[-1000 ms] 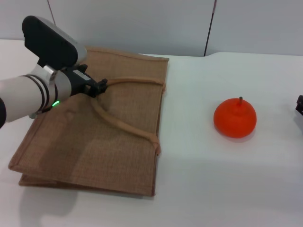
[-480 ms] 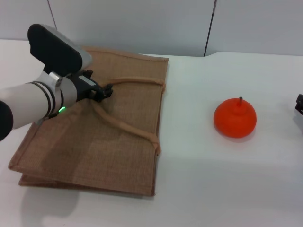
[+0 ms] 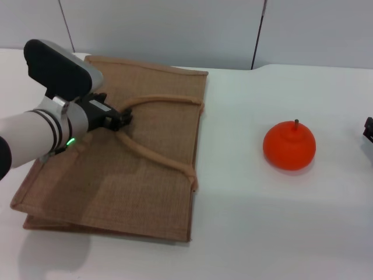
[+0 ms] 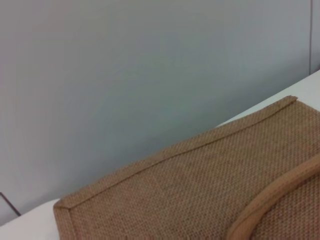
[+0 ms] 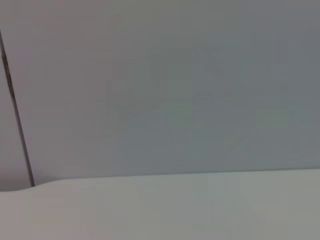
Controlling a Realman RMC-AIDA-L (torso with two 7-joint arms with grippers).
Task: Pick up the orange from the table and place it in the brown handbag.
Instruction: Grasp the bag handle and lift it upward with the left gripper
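Risk first: brown handbag (image 3: 116,163) lies flat on the table (image 3: 280,221), mouth shut, so an orange (image 3: 289,146) dropped now would roll off the jute. Left gripper (image 3: 123,116) sits at the handle loop (image 3: 157,157); we cannot tell whether it grips or merely touches it. A slipped handle leaves the bag closed. Orange stands at three o'clock from the bag, well apart, open table all round. Right gripper (image 3: 369,129) parked at the far edge, probably idle.
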